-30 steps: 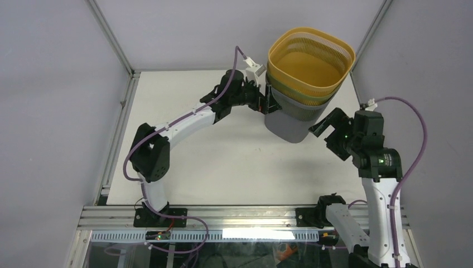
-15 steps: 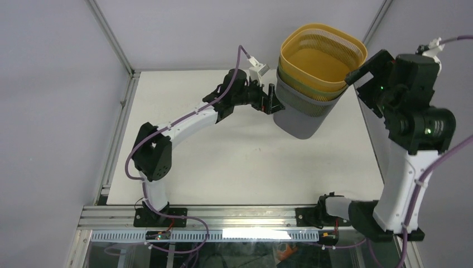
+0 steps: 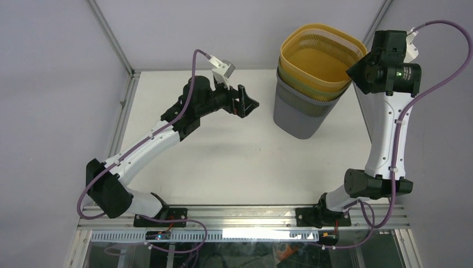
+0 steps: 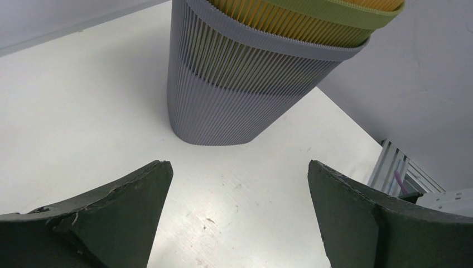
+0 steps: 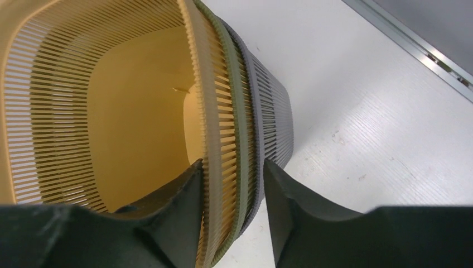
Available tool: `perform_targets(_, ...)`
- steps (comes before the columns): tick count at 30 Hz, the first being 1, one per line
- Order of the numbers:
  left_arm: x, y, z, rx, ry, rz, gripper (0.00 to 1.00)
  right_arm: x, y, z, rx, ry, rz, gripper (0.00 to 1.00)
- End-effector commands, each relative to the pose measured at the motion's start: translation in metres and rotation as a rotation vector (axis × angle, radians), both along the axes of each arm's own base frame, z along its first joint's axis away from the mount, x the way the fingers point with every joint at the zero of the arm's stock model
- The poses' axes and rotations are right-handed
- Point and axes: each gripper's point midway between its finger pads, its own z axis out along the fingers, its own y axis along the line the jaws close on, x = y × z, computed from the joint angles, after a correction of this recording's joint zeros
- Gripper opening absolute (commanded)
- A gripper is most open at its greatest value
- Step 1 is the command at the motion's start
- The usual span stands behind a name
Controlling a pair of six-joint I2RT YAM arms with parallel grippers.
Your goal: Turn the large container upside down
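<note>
The large container (image 3: 298, 114) is a grey slatted bin with a green and a yellow bin nested inside it. It stands upright at the back right of the white table (image 3: 223, 162). My right gripper (image 3: 357, 70) comes down over its right rim. In the right wrist view the gripper (image 5: 231, 164) straddles the nested walls. One finger (image 5: 178, 195) lies against the yellow inside, the other (image 5: 290, 195) against the grey outside (image 5: 273, 117). My left gripper (image 3: 249, 104) hangs open and empty to the left of the container (image 4: 223, 95), clear of it, its jaws (image 4: 240, 167) wide apart.
Grey enclosure walls stand close behind and to the right of the container. An aluminium rail (image 5: 413, 47) runs along the table's right edge, and another (image 3: 120, 128) runs along the left edge. Both arm bases sit on the front rail (image 3: 240, 215).
The left gripper has drawn back leftward from the container's side. The right arm has swung up and over the right rim, and its jaws have closed in on the nested walls.
</note>
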Motion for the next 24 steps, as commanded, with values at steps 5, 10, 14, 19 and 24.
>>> perform_targets(5,-0.009,0.023,0.003,0.012,-0.037,0.061,0.99,0.001,-0.008,0.053,-0.082,-0.190,0.002,0.21)
perform_targets(10,-0.010,0.021,0.004,0.005,-0.026,0.052,0.99,0.007,-0.003,0.062,-0.118,-0.218,0.079,0.00)
perform_targets(14,-0.009,0.020,0.005,0.006,-0.022,0.050,0.99,0.013,0.002,0.081,-0.150,-0.288,0.137,0.00)
perform_targets(19,-0.013,0.023,0.019,-0.010,-0.036,0.051,0.99,0.012,0.000,0.144,-0.228,-0.477,0.152,0.00)
perform_targets(24,-0.015,0.027,0.040,-0.023,-0.060,0.060,0.99,0.012,0.009,0.172,-0.216,-0.579,0.182,0.00)
